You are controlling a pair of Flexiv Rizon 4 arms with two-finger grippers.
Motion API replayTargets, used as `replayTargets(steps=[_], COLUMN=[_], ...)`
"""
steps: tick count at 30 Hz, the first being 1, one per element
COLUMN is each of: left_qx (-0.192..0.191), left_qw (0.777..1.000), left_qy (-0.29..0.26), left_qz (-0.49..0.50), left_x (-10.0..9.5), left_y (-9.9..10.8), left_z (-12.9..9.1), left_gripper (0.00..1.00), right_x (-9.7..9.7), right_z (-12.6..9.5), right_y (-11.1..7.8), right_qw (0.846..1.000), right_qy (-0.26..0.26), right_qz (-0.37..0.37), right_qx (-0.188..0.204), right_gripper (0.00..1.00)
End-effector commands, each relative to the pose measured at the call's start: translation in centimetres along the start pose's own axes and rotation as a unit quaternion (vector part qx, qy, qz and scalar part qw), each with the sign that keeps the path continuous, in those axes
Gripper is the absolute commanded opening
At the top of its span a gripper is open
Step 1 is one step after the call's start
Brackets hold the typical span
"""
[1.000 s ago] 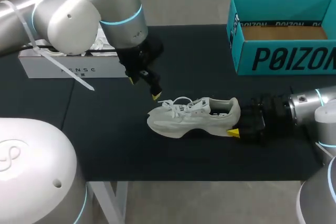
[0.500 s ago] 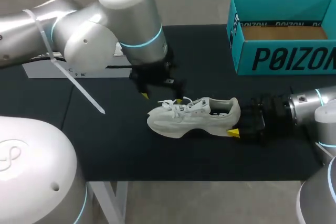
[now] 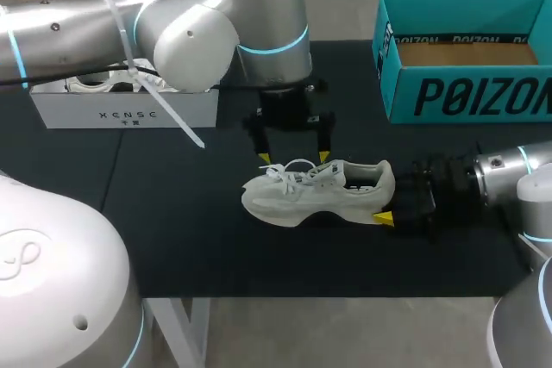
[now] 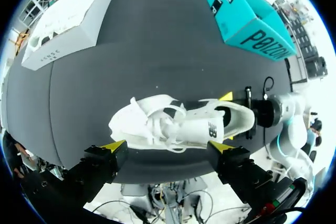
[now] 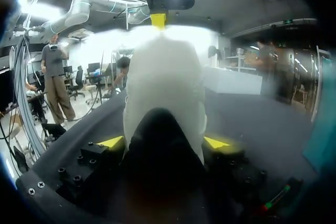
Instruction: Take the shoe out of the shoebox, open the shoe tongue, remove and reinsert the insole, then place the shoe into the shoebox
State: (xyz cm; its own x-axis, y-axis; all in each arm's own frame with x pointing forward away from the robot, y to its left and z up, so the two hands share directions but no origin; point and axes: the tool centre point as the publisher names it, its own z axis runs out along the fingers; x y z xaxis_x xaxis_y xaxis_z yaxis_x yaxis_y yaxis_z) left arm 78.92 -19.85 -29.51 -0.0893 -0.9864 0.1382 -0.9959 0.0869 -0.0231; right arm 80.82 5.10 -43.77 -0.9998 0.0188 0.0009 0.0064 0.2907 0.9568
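Note:
A white sneaker lies on the black table, toe to the left, laces loose. My right gripper is shut on its heel, and one yellow tip shows at the near side. In the right wrist view the heel fills the gap between the fingers of that gripper. My left gripper hangs open just over the laces. From the left wrist the shoe lies ahead of the open gripper. The teal shoebox stands open at the back right.
A white box with another white shoe in it stands at the back left, also seen as the white box from the left wrist. The teal shoebox is beyond the sneaker's heel. The table's front edge runs close to the sneaker.
My left arm has swung to the right and turned its gripper, so its two tips now stand over the laces. The right gripper and the sneaker have stayed put.

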Motion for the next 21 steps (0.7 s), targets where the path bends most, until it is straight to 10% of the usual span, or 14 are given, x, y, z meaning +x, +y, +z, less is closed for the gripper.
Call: replayTargets(steps=[1,21], left_qx=[-0.024,0.014], left_qw=[0.997,0.991], left_qy=[-0.064,-0.132], left_qz=[0.025,-0.024], left_x=[2.5,5.2], left_y=[-0.7,0.0], left_z=[1.1,4.8], left_gripper=[1.0,1.0], right_x=[0.1,0.1], right_z=[0.5,0.5], right_y=[-0.4,-0.4], right_qw=[1.0,1.0], right_qy=[0.0,0.0], right_qz=[0.001,0.001], right_qx=[0.001,0.001], right_gripper=[0.0,0.0])
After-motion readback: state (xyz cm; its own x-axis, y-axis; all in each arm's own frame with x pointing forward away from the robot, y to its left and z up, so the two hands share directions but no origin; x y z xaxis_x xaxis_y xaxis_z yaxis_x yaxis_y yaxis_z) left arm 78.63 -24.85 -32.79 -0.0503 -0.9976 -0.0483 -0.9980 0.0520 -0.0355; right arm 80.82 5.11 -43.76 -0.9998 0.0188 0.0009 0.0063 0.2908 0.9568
